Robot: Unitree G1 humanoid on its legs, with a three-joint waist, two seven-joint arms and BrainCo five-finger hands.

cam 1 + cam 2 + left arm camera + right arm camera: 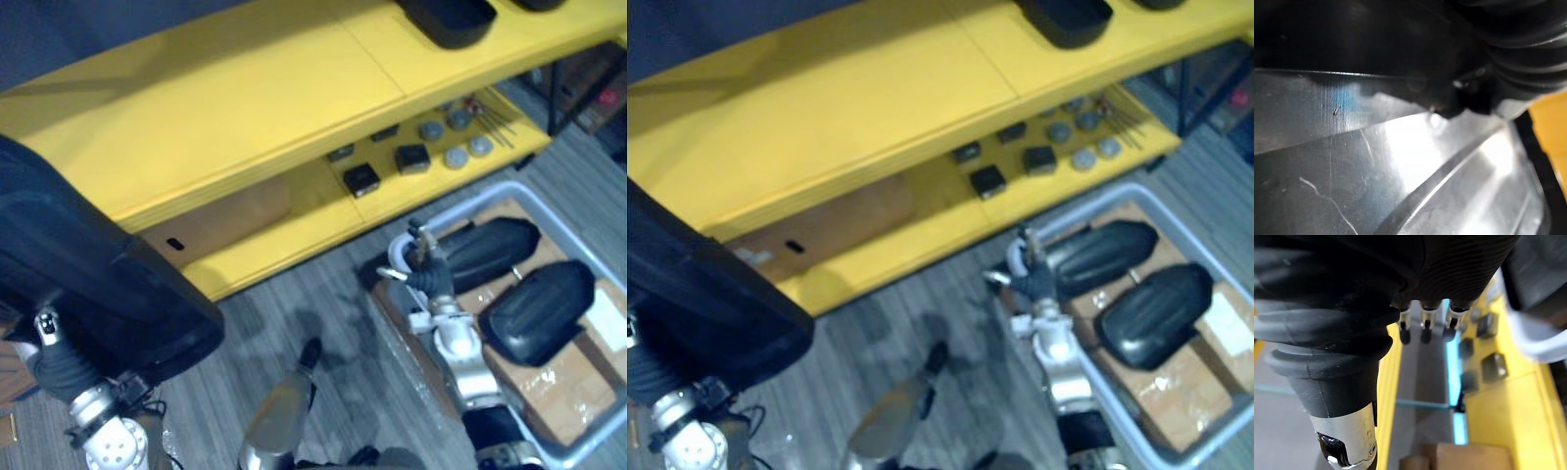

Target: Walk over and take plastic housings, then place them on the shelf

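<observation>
A large glossy black plastic housing (88,274) fills the lower left, in front of the yellow shelf (245,108). My left hand (1528,44) is pressed against it, and its shiny surface (1376,161) shows very close in the left wrist view. My right hand (423,264) hangs open and empty at the near-left rim of a grey bin (460,211). Two more black housings (495,245) (539,308) lie in that bin. Another black housing (451,20) rests on the shelf's top board at the far right.
The shelf's lower board carries small black blocks (361,179), grey discs (456,157) and thin rods. A brown panel (225,220) leans under the top board. Cardboard (558,382) lines the bin's bottom. Grey carpet lies between me and the shelf.
</observation>
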